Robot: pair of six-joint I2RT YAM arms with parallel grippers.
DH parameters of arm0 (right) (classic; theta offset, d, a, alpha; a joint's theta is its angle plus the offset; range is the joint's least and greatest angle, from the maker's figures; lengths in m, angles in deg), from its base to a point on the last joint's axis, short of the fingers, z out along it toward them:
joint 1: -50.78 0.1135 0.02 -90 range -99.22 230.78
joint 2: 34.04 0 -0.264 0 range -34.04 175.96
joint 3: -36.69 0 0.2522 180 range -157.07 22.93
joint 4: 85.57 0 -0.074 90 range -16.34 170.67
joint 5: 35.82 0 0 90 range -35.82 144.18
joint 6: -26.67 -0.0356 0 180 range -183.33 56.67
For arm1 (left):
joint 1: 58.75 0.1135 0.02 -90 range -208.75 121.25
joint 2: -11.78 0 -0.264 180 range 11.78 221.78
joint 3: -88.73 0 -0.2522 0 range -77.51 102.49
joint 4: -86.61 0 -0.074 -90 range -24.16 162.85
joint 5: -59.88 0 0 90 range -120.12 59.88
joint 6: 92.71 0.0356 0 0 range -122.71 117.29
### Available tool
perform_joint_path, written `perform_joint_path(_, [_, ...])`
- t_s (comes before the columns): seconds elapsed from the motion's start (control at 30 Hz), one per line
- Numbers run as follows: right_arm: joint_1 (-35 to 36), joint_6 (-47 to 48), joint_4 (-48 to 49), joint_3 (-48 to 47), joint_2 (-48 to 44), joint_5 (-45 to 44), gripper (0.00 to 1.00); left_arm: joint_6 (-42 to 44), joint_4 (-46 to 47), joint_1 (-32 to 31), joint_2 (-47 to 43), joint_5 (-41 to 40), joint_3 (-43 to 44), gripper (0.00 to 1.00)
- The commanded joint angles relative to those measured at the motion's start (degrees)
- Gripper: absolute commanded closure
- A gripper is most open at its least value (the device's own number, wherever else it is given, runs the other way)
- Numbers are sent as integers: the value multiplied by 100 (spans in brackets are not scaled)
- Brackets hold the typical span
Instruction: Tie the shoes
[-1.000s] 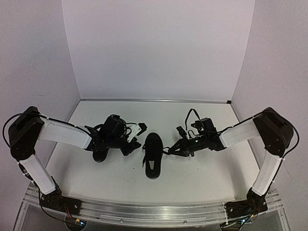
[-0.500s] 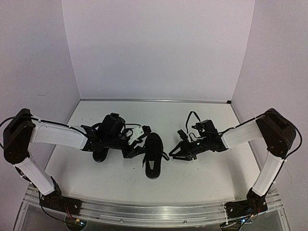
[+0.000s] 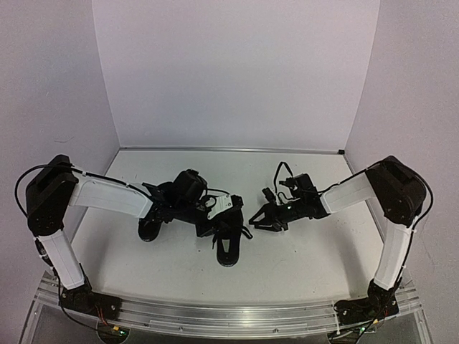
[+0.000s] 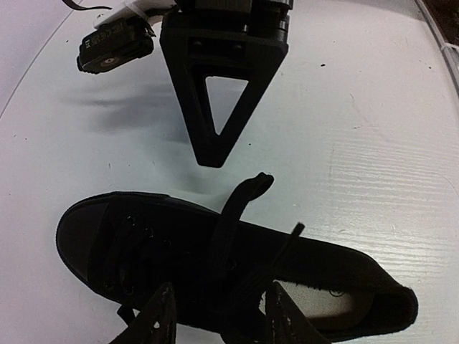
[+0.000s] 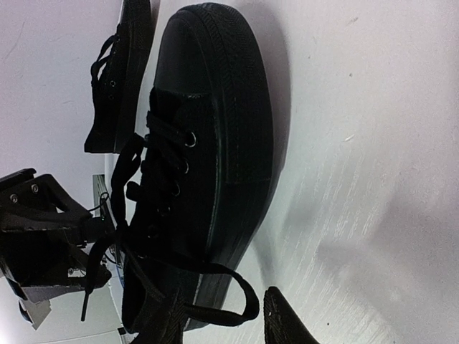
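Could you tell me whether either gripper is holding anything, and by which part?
Nothing looks held. The left gripper stands open over the laced middle shoe; the right gripper is open too, a lace loop lying unpinched between its fingers.

We see a pair of all-black low-top lace-up shoes, both standing on their soles on the white worktop (image 3: 301,265). The middle shoe (image 3: 228,251) sits about halfway between the left and right edges, toe toward the far edge. Its pale insole (image 4: 323,301) shows at the heel. Its thin black laces (image 4: 242,201) are untied, and one flat end trails onto the worktop. The other shoe (image 3: 148,230) lies nearer the left edge, partly hidden from above.
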State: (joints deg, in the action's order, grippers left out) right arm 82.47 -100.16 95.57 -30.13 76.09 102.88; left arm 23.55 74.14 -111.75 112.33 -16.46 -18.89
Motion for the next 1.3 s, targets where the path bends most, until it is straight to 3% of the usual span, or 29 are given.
perform_joint_path(0.0, [38,158,2,-249,235,96,64,125,-45,-39,92,52,292,63])
perform_joint_path(0.2, [208,341,-88,-417,441,286,64,-12,219,-26,-145,-31,102,91])
perform_joint_path(0.3, [331,485,-188,-525,513,389,64,-92,280,-8,-246,-165,15,100])
perform_joint_path(1.27, [681,1035,-844,-1027,668,190,69,-403,640,53,-821,-822,-502,100])
